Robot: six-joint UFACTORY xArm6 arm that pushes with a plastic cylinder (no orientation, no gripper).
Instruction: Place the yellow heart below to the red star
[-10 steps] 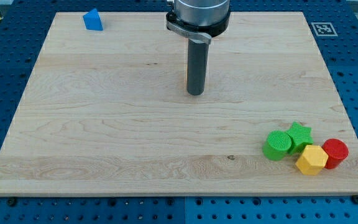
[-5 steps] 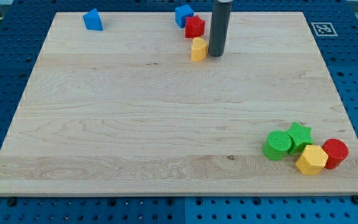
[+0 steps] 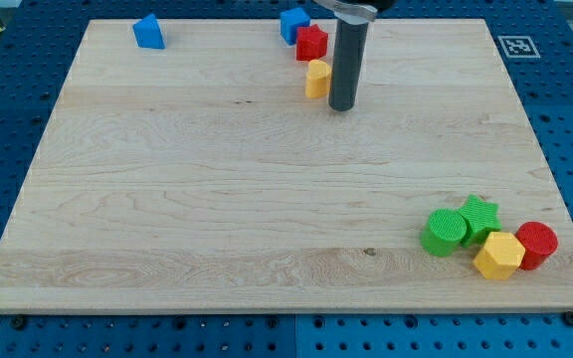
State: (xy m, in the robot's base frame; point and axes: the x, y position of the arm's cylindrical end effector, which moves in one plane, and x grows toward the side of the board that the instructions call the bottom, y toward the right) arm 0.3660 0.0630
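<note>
The yellow heart [image 3: 317,79] lies near the view's top centre of the wooden board [image 3: 167,199]. The red star [image 3: 311,43] sits just above it, almost touching. My tip [image 3: 342,105] is on the board just to the right of the yellow heart and slightly lower, a small gap from it. The dark rod rises from the tip to the view's top edge.
A blue block [image 3: 293,23] sits just above-left of the red star. Another blue block [image 3: 148,32] is at the top left. At the bottom right sit a green cylinder [image 3: 445,232], a green star [image 3: 479,218], a yellow hexagon [image 3: 498,256] and a red cylinder [image 3: 537,245].
The arm moved from mid-board to the top, uncovering the red star, blue block and yellow heart. In the last half second my tip slid slightly down beside the heart.
</note>
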